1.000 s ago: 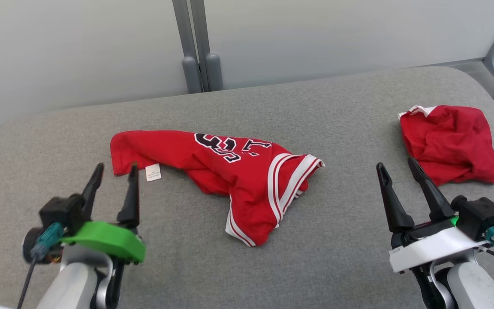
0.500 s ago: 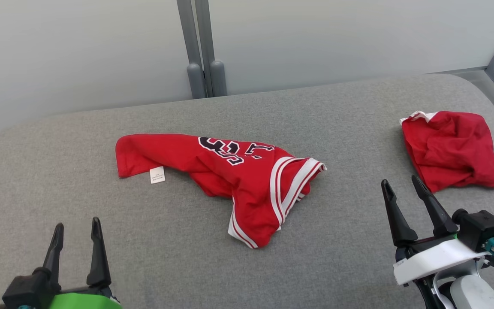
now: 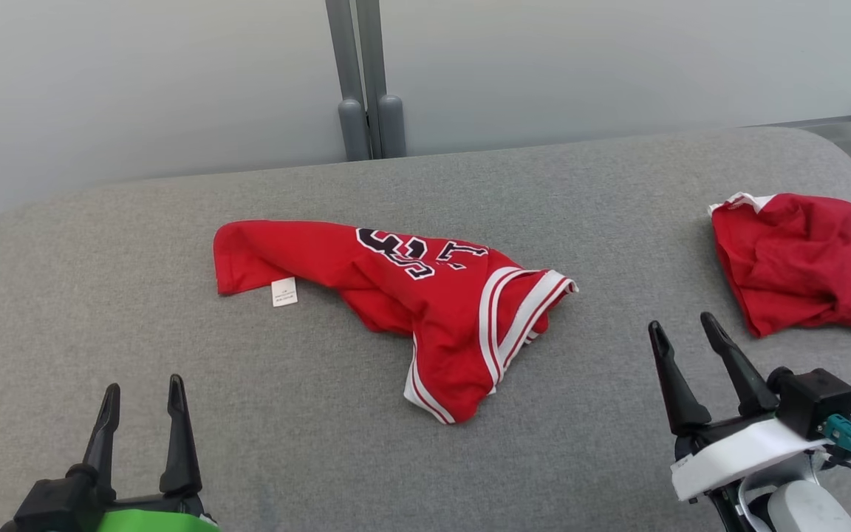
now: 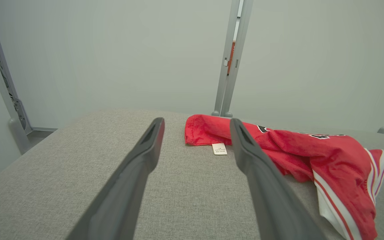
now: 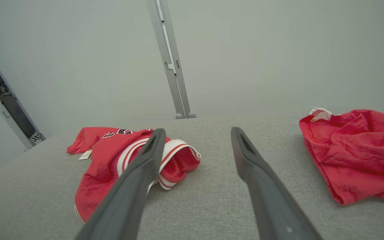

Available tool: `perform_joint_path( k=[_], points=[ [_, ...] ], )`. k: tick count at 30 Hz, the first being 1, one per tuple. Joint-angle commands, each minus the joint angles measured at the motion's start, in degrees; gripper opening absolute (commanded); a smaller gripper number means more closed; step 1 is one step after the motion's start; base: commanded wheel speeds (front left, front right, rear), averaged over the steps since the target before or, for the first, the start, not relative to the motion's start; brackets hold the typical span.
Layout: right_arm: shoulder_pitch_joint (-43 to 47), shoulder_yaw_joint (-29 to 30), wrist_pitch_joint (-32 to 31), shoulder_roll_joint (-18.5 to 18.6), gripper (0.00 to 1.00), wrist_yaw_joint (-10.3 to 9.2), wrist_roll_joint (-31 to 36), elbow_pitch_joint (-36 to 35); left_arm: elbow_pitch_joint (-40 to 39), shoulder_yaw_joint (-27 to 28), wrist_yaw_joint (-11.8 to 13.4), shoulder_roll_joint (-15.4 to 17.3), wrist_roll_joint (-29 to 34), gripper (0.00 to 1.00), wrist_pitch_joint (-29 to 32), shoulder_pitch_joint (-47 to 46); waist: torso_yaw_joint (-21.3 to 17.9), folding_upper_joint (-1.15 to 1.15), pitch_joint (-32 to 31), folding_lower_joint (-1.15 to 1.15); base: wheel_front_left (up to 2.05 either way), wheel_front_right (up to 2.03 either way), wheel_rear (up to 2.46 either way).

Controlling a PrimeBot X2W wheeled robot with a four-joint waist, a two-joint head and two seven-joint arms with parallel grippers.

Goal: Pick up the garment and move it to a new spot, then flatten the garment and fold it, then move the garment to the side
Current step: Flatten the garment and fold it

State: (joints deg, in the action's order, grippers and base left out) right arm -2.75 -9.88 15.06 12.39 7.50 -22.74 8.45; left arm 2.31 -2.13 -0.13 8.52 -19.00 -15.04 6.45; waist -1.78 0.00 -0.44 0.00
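Jersey: the red sports jersey (image 3: 440, 318) lies rumpled at the centre of the head view, on the grey fabric-covered table (image 3: 174, 458). It runs from a flat red end at centre left to a bunched end that droops toward lower centre.
Jersey lettering: black letters outlined in white (image 3: 403, 255) run along its upper edge, partly folded under.
Jersey sleeve: a white band with red stripes (image 3: 521, 314) curls open on its right side. A second striped edge shows at its lowest tip.
Label: a small white label (image 3: 284, 292) hangs from the jersey's left end and lies flat on the table.
Left gripper: the left gripper (image 3: 143, 384) is in the lower left corner of the head view, with both dark fingers pointing up the frame. The fingers are spread apart with nothing between them, well short of the jersey.
Left wrist view: the jersey's left end and the label show between and beyond the two fingers.
Right gripper: the right gripper (image 3: 681, 321) is at lower right, with its fingers parted and empty. It sits between the jersey and the other garment and touches neither.
Other garment: a smaller crumpled plain red garment (image 3: 798, 262) with a bit of white at its upper left corner lies at the right edge of the table, well apart from the jersey.
Background: pale wall panels meet at a grey double post (image 3: 366, 74) at top centre.
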Motion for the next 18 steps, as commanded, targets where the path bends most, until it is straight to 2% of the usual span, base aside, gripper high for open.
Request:
perform_joint_path(
  k=[1,5,11,18],
  points=[
    [-0.1,-0.9,0.1,0.4,1.0,-0.02,-0.3,1.2,0.3,0.3,-0.5,-0.3,0.5,1.0,-0.2,-0.7,0.3,0.0,0.0,0.0,0.0,0.0,0.0],
    [-2.0,-5.1,-2.2,1.1,1.0,-0.02,-2.5,5.0,1.1,0.7,-1.7,-1.1,1.4,1.0,-0.2,-1.4,1.2,0.0,0.1,0.0,0.0,0.0,0.0],
    [-8.5,-15.1,-11.5,2.2,1.0,-0.06,-9.9,12.6,2.3,-0.5,-3.3,-1.6,2.2,1.0,-0.2,-3.2,4.8,0.0,1.1,0.0,0.0,0.0,0.0],
    [-17.5,-19.1,-18.8,1.3,1.0,-0.04,-16.1,23.3,3.9,-2.1,-4.3,-1.8,3.0,1.0,-0.2,-6.4,9.6,0.0,3.4,0.0,0.0,0.0,0.0]
  ],
)
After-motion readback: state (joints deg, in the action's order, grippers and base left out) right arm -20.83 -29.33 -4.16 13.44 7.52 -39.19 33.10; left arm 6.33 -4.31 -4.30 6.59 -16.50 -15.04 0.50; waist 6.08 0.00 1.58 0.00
